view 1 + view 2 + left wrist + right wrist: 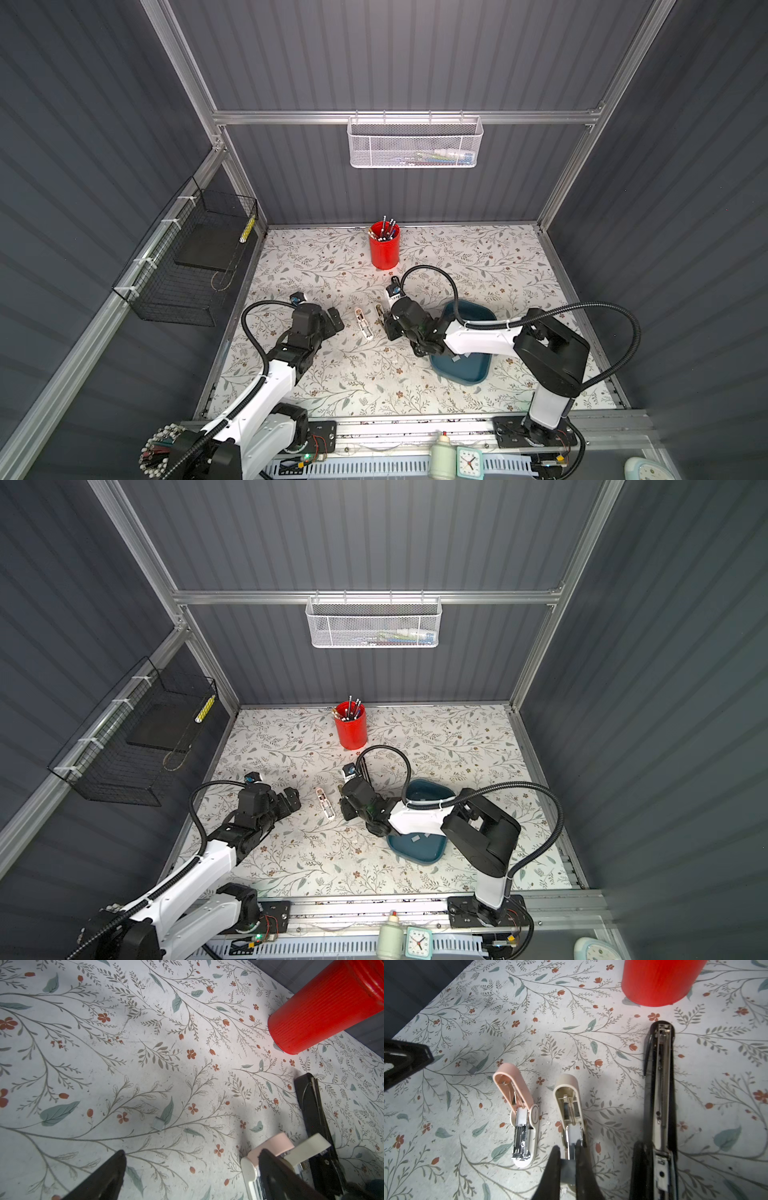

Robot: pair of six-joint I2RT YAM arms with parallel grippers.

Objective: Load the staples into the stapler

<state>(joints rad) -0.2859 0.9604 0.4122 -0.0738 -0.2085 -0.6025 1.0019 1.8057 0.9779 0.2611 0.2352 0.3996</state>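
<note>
Top views first: the left gripper (332,321) hangs wide open and empty over the floral-patterned tabletop (332,386), just left of the small pink-and-white plastic stapler (363,325), which lies flipped open. The right gripper (384,325) reaches in at the beige plastic stapler (379,311). Its arm covers much of the dark blue plastic tray (469,374), where a few pale grey staple strips (457,358) show. Behind stands the red ribbed plastic cup (384,249), full of pens. At the front edge sits a mint-framed clock (469,461), numerals too small to read.

Over to the left wrist: one loose staple strip (158,1123) lies flat on the tabletop, clear of the spread fingers (104,1178). The pink stapler sits behind one finger, and the long black metal stapler (311,1109) lies just beyond it.

Right wrist now: three staplers side by side, all open. The right gripper is drawn narrow, pinching what looks like a held grey staple strip (568,1167) right over the beige stapler's open channel. There is an oval label (535,1114) on the pink stapler, but its print is too fine to read.
</note>
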